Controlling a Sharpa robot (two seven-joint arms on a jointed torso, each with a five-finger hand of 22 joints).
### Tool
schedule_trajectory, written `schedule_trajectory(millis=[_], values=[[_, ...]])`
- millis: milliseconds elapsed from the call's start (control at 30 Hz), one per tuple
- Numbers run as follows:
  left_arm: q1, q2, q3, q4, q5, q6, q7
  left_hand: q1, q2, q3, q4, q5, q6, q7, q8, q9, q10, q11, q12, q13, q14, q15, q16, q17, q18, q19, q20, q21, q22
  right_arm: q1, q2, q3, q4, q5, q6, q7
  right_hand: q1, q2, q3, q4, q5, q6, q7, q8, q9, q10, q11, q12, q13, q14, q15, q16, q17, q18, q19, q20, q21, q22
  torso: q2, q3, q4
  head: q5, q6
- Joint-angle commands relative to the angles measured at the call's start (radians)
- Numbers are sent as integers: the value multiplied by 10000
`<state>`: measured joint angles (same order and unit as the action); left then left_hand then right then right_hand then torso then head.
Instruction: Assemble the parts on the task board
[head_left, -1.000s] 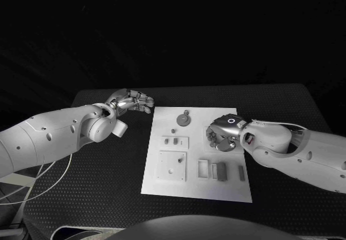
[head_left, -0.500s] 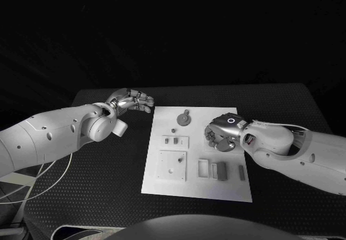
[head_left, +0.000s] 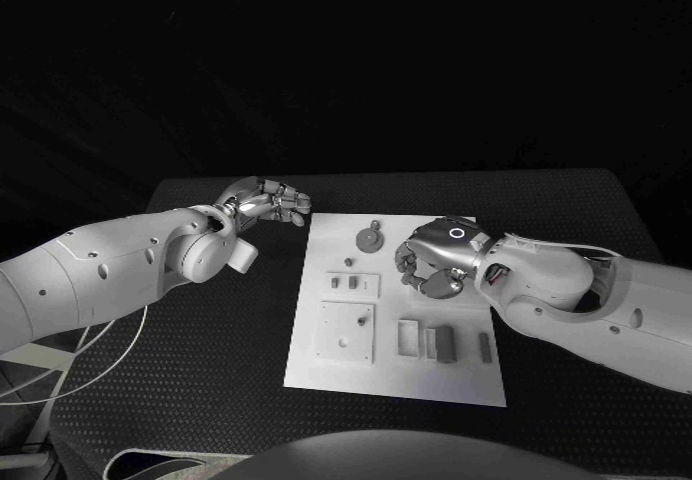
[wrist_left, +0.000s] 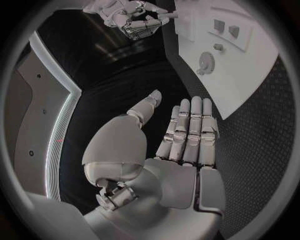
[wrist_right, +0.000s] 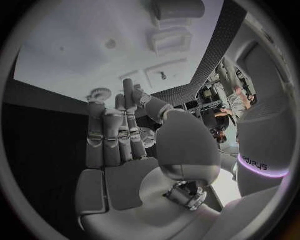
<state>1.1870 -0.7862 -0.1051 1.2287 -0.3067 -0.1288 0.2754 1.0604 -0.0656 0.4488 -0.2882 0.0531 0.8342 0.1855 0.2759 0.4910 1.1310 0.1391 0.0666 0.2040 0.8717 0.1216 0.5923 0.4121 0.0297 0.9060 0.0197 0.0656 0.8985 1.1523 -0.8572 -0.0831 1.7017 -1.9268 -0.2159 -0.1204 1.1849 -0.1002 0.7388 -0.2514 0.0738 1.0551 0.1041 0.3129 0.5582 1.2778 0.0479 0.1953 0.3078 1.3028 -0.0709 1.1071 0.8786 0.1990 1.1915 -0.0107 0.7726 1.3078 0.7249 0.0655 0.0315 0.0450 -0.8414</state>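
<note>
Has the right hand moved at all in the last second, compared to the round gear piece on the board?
Yes. The right hand has shifted over the task board toward the round gear piece, closing only a little of the gap; the gear itself has stayed put.

Head view: looks steeply down from above onto the task board (head_left: 397, 310) on the black worktop (head_left: 216, 350), taking in the whole board.
Left wrist view: sits close behind the left robot hand (wrist_left: 181, 145), facing across the worktop to the board (wrist_left: 250, 75).
Right wrist view: sits close behind the right robot hand (wrist_right: 125, 145), over the board (wrist_right: 75, 55).
Shared: all three show the board.
</note>
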Motion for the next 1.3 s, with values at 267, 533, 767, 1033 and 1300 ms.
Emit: schedule_trajectory(millis=[267,533,767,1033,1300], values=[[14,14,8,32,60,92,107,100,38,-74,8,-17,-11,54,55,-16,-46,43,15,-20,81,-5,-60,18,109,24,29,38,-19,-182,830,-25,-50,387,-679,448,20,70,699,37,38,72,-21,72,14,231,-170,279,430,-24,-89,67,18,628,148,-96,35,183,2,3,-1,107,7],[15,69,8,24,70,123,115,101,36,-76,8,-18,-10,54,57,-17,-45,43,16,-22,81,-5,-68,27,108,23,30,38,-24,-682,1689,-84,-282,377,-657,606,30,87,720,26,38,64,-20,69,20,224,-173,273,437,-29,-95,69,21,628,151,-102,37,182,9,9,26,195,-34],[16,134,9,-4,91,126,105,100,38,-77,9,-18,-11,54,58,-19,-45,42,17,-23,82,-4,-75,34,108,23,30,38,-28,-1215,2191,-120,-594,281,-642,643,37,104,735,6,36,53,-18,66,27,218,-177,269,445,-35,-100,71,25,628,155,-107,41,181,12,-2,43,326,-95],[31,180,10,1,91,136,106,103,38,-78,8,-17,-11,54,59,-20,-44,42,18,-25,82,-4,-82,41,108,22,30,38,-32,-1378,2424,-224,-893,125,-536,617,39,114,742,-9,34,47,-17,64,31,215,-179,266,451,-38,-102,73,28,628,157,-110,44,182,8,-11,15,467,-176],[33,186,10,-11,98,146,97,104,39,-79,8,-18,-12,54,60,-21,-45,42,18,-27,82,-3,-88,49,107,22,31,38,-35,-1569,2598,-273,-1078,124,-433,636,37,124,747,-23,33,44,-16,64,36,214,-180,264,456,-40,-104,76,31,628,159,-112,47,182,1,11,31,529,-258]])
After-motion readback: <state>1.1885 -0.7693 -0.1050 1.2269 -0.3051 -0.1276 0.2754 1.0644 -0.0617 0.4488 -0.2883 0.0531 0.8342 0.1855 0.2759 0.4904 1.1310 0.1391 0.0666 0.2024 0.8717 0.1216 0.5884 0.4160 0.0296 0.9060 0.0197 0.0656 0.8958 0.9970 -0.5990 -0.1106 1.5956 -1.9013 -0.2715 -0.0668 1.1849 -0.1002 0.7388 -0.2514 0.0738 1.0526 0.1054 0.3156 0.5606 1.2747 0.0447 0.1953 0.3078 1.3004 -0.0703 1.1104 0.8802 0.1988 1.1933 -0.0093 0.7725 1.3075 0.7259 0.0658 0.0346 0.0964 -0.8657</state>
